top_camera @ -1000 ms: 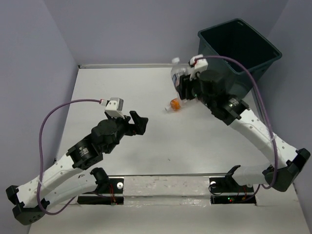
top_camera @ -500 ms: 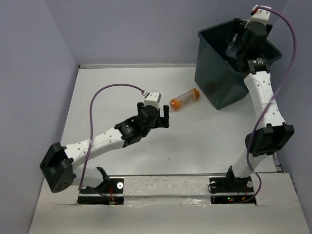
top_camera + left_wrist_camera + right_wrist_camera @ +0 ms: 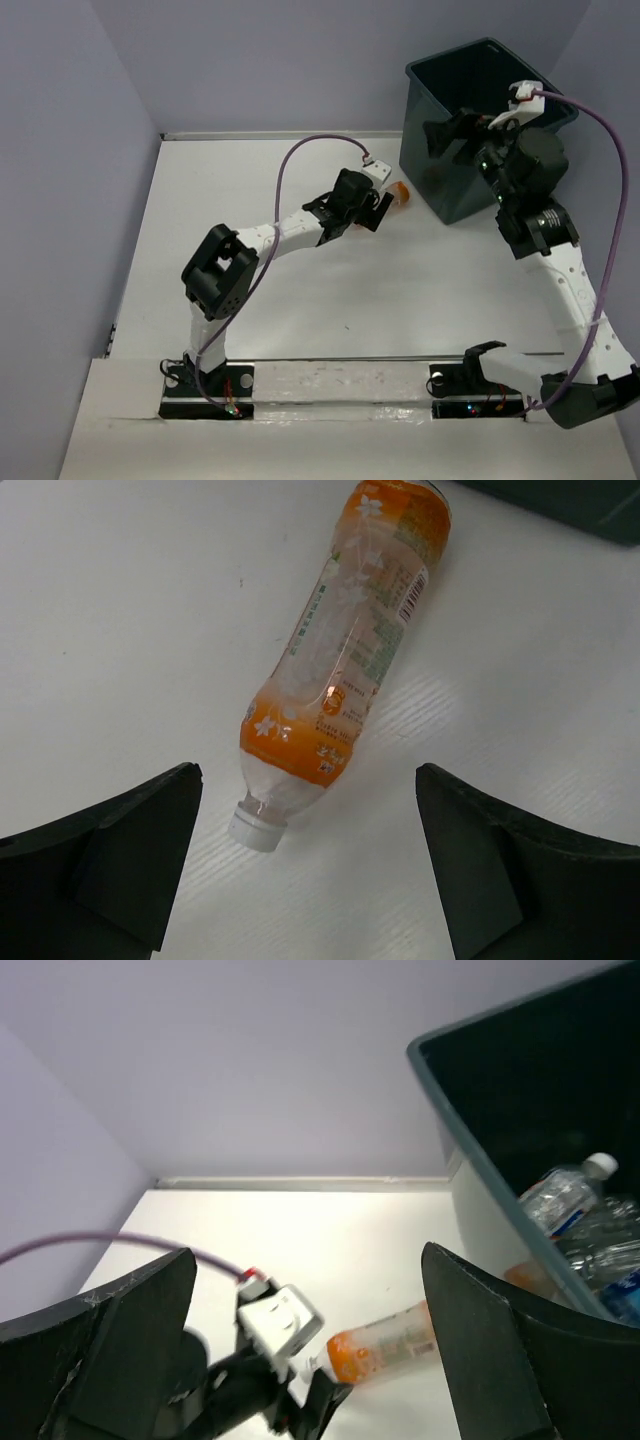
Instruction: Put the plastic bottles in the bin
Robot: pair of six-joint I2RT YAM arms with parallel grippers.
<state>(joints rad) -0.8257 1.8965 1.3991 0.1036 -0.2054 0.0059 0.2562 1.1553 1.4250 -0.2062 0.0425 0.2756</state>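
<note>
One plastic bottle (image 3: 340, 670) with an orange label and a white cap lies on its side on the white table, close to the bin's (image 3: 432, 190) near wall. My left gripper (image 3: 310, 870) is open just above it, with the cap end between the fingers and touching neither. In the top view the left gripper (image 3: 385, 205) covers most of this bottle (image 3: 400, 190). My right gripper (image 3: 452, 135) hangs open and empty at the bin's left rim. Inside the bin (image 3: 480, 1160) lie several bottles, among them a clear one with a blue label (image 3: 565, 1195).
The dark bin stands in the far right corner against the purple walls. The left arm's purple cable (image 3: 310, 150) arcs over the table. The left wrist's white camera block (image 3: 280, 1325) sits below the right gripper. White table surface (image 3: 250, 200) stretches to the left.
The right gripper carried a clear bottle over the bin, opened, and came back to the bin's left rim empty. The left arm reached across to the orange bottle.
</note>
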